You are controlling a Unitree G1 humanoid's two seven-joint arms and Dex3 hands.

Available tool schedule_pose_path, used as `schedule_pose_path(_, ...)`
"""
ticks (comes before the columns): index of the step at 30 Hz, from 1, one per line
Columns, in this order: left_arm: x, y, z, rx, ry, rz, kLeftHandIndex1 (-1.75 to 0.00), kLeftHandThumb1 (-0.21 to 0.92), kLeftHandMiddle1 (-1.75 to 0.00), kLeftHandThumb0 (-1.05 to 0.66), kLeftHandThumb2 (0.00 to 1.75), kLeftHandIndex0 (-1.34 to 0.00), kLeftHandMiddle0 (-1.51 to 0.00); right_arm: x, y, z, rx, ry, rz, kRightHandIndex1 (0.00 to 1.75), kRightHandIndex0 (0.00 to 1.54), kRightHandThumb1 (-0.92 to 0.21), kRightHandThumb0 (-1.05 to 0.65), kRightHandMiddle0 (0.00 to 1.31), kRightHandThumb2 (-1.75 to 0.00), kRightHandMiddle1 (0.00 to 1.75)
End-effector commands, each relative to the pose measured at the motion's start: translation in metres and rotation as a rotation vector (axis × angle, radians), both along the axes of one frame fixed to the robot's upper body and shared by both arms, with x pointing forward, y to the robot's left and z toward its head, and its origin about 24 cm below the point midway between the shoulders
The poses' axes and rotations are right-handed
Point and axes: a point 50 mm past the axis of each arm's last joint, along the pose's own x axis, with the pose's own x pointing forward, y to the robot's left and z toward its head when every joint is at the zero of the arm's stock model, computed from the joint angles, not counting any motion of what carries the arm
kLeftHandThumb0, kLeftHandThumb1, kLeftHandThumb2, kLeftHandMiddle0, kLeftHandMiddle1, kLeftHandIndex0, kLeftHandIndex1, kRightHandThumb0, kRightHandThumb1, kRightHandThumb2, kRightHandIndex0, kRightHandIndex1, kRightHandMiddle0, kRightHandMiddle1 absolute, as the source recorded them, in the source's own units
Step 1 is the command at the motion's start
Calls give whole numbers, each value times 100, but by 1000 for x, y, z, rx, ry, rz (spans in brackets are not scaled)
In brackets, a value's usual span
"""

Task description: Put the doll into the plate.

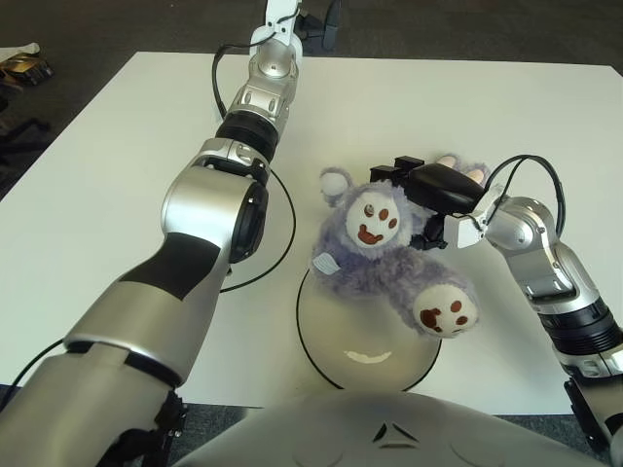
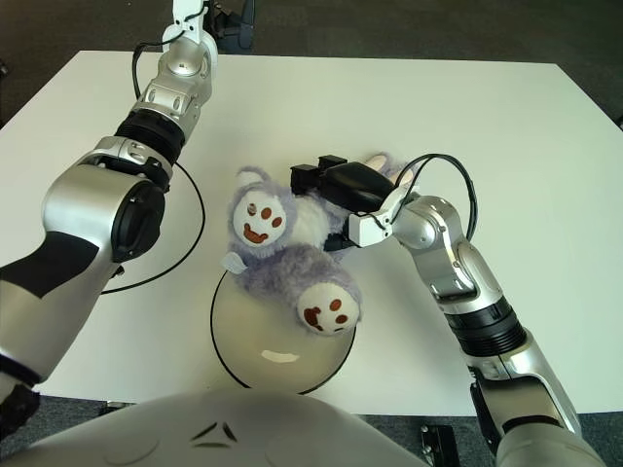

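Note:
A fluffy purple doll (image 1: 375,248) with white paws hangs tilted over the far rim of the round beige plate (image 1: 365,355), which sits at the table's near edge. One paw (image 1: 446,311) reaches over the plate's right side. My right hand (image 1: 421,190) is closing on the doll's upper body from the right, with its black fingers buried in the fur. Whether the doll touches the plate I cannot tell. My left arm stretches away across the table, and its hand (image 1: 316,21) shows at the far edge, beyond the doll.
A thin black cable loop (image 1: 289,229) lies on the white table (image 1: 117,156) just left of the plate, under my left forearm. Dark floor surrounds the table, with a small brown object (image 1: 24,68) at the upper left.

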Motion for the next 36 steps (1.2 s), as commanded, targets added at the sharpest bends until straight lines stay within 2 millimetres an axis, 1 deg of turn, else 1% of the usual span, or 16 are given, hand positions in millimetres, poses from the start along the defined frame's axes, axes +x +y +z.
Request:
schedule_pose_path(1, 1, 4, -1, -3, 1, 4, -175, 30, -164, -1, 131, -56, -52, -2, -1, 4, 16, -3, -27, 146, 74, -10, 1, 72, -148, 174)
schedule_pose_path(7, 1, 4, -2, -15, 6, -3, -175, 29, -165, -1, 132, -54, -53, -2, -3, 6, 49, 59, -30, 134, 89, -2, 0, 74, -152, 175)
schedule_pose_path(10, 1, 4, -2, -18, 7, -6, -175, 29, -166, -1, 132, -54, -53, -2, -4, 7, 78, 76, -26, 131, 94, -1, 0, 73, -153, 175)
schedule_pose_path(12, 1, 4, -2, -18, 7, -5, -175, 29, -166, -1, 132, -53, -53, -2, -4, 9, 92, 84, -26, 132, 95, 0, 0, 71, -154, 175)
schedule_pose_path(22, 1, 5, -3, -12, 6, -9, -175, 29, -170, -1, 134, -48, -57, -1, -5, 16, 218, 135, -26, 150, 89, -4, 0, 62, -155, 175)
schedule_pose_path(29, 1, 4, -3, 8, 1, -18, -174, 25, -174, -1, 140, -50, -59, -2, -6, 25, 305, 163, -25, 158, 86, -5, 0, 60, -156, 175)
schedule_pose_path(36, 1, 4, -3, 8, 2, -25, -172, 23, -175, -1, 141, -51, -61, -5, -5, 36, 360, 181, -12, 162, 84, -5, 0, 59, -158, 175)
